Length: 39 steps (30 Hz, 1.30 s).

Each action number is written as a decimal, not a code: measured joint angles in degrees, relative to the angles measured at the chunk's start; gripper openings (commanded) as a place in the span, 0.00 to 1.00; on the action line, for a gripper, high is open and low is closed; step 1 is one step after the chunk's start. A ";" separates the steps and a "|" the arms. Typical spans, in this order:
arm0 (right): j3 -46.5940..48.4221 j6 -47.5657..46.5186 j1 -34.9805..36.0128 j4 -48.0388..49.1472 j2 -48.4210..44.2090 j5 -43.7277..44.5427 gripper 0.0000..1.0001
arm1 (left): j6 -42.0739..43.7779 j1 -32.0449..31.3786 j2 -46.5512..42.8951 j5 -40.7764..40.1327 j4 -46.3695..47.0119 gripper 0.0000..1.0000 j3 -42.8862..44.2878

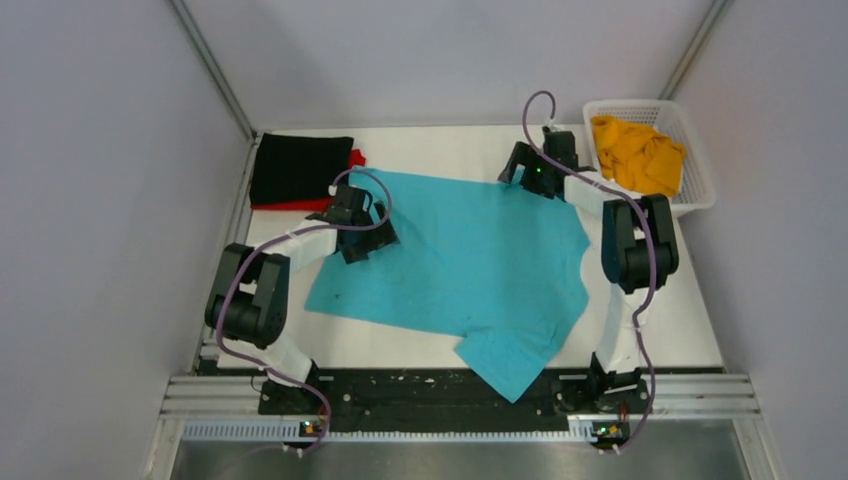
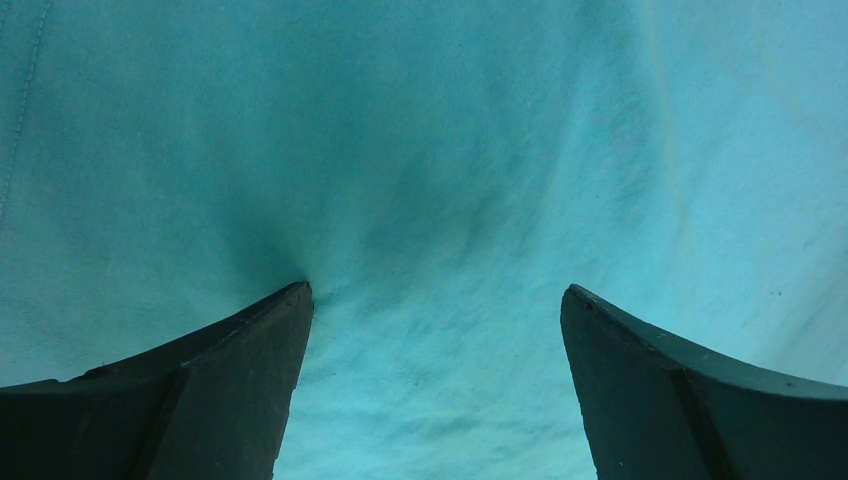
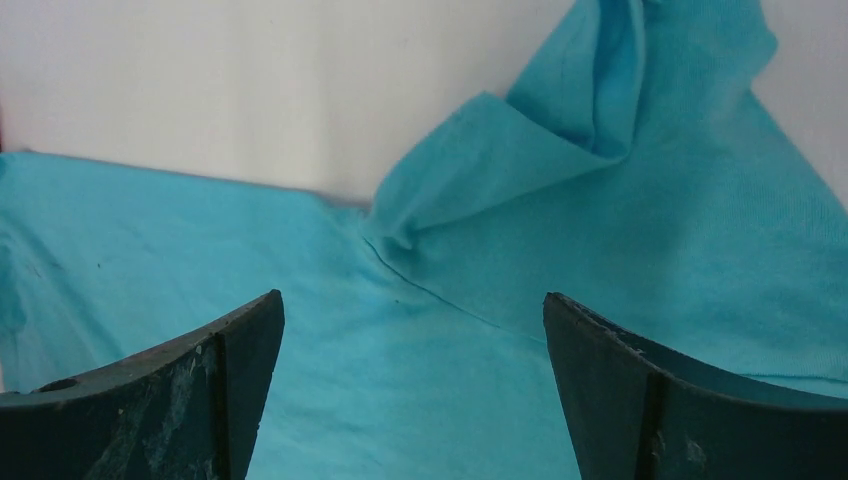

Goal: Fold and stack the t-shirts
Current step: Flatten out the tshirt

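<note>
Turquoise t-shirt [image 1: 470,250] is spread flat at the centre of the table [image 1: 440,145], with one sleeve draped over the near edge at 6 o'clock. Left gripper [image 2: 435,290] is set on the shirt's 9 o'clock side, jaws apart, and one fingertip [image 2: 290,305] is pressed into the cloth. Right gripper [image 3: 410,295] is held over the 1 o'clock corner, jaws apart, nothing clamped, with a bunched sleeve seen ahead of it. Black t-shirt [image 1: 300,168] is folded at 10 o'clock, on top of the red t-shirt [image 1: 356,158]. Orange-yellow t-shirt [image 1: 635,150] is crumpled in the white mesh basket [image 1: 700,170] at 2 o'clock.
</note>
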 measured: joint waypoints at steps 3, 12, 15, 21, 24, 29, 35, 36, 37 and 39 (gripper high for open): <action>-3.50 -0.33 0.00 1.31 -1.36 0.00 0.99 | 0.02 0.00 0.00 -0.04 0.00 0.99 0.00; 5.97 -0.22 0.02 3.10 7.52 0.24 0.99 | 0.00 0.00 0.02 0.02 0.00 0.99 0.00; 11.96 -0.24 0.13 2.29 11.63 1.29 0.99 | 0.00 0.00 0.04 0.00 0.02 0.99 0.00; 28.46 -0.44 0.26 -0.48 21.94 2.67 0.99 | 0.00 0.00 0.07 0.02 0.04 0.99 0.00; 37.88 -0.48 0.24 -1.03 28.06 2.21 0.99 | 0.00 0.00 0.07 0.04 0.07 0.99 0.00; 43.65 -1.07 0.31 -2.78 31.36 0.31 0.99 | -0.11 0.00 0.02 0.22 0.26 0.99 -0.07; 35.30 -4.20 0.74 -5.35 24.85 1.70 0.99 | -0.20 -0.22 -0.63 0.31 -0.11 0.99 -0.20; 32.15 -4.87 0.92 -5.46 22.34 2.60 0.99 | -0.22 -0.37 -1.03 0.42 -0.35 0.99 -0.39; 27.58 -5.62 1.25 -5.64 18.71 3.93 0.99 | -0.22 -0.52 -1.53 0.48 -0.48 0.99 -0.61; 20.28 -6.54 2.05 -6.80 11.74 6.80 0.99 | -0.35 -0.74 -3.34 0.52 -0.76 0.99 -1.44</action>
